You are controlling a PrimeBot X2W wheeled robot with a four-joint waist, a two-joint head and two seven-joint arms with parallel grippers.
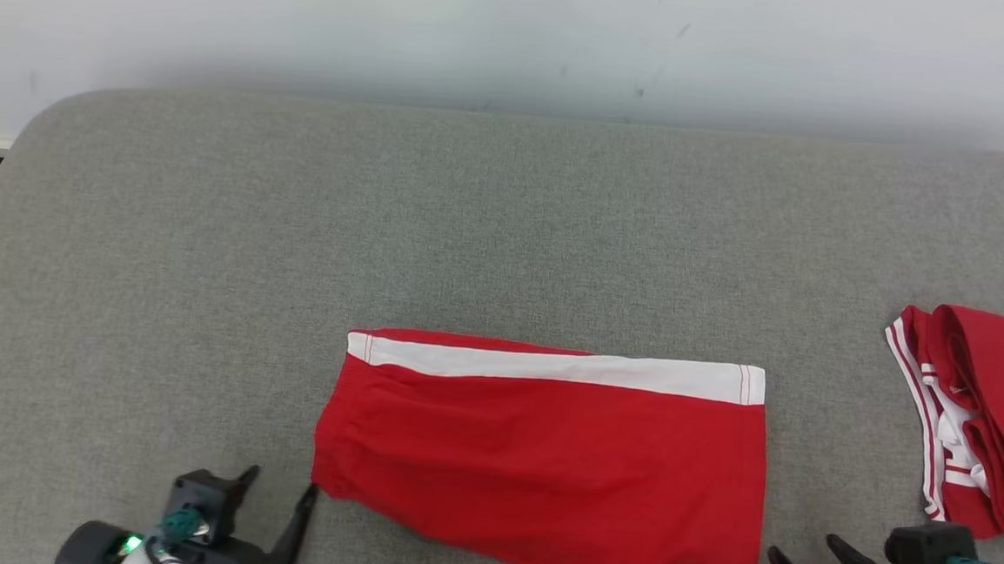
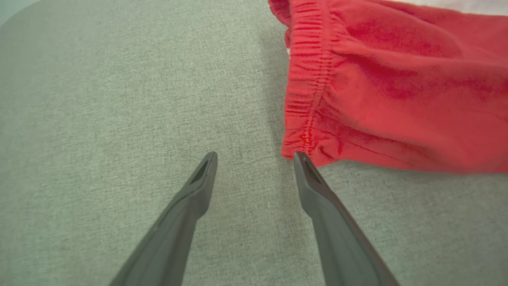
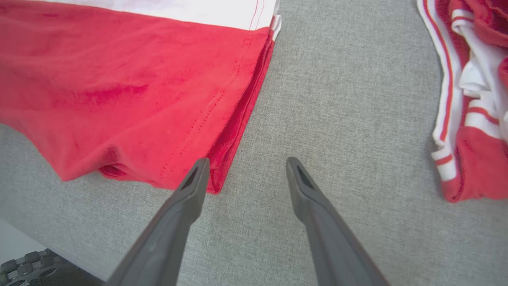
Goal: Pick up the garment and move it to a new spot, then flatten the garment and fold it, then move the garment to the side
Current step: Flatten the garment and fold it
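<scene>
fingers (image 2: 198, 186) spread; second garment (image 1: 1003, 391) cropped

Left gripper (image 1: 280, 490) low left, jaws spread; right gripper (image 1: 802, 549) low right, jaws spread.

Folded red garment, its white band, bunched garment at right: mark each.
folded red garment (image 1: 543, 468), head view, middle of red panel
white band (image 1: 549, 369), head view, midway along it
bunched garment (image 1: 997, 382), head view, red fold
</scene>
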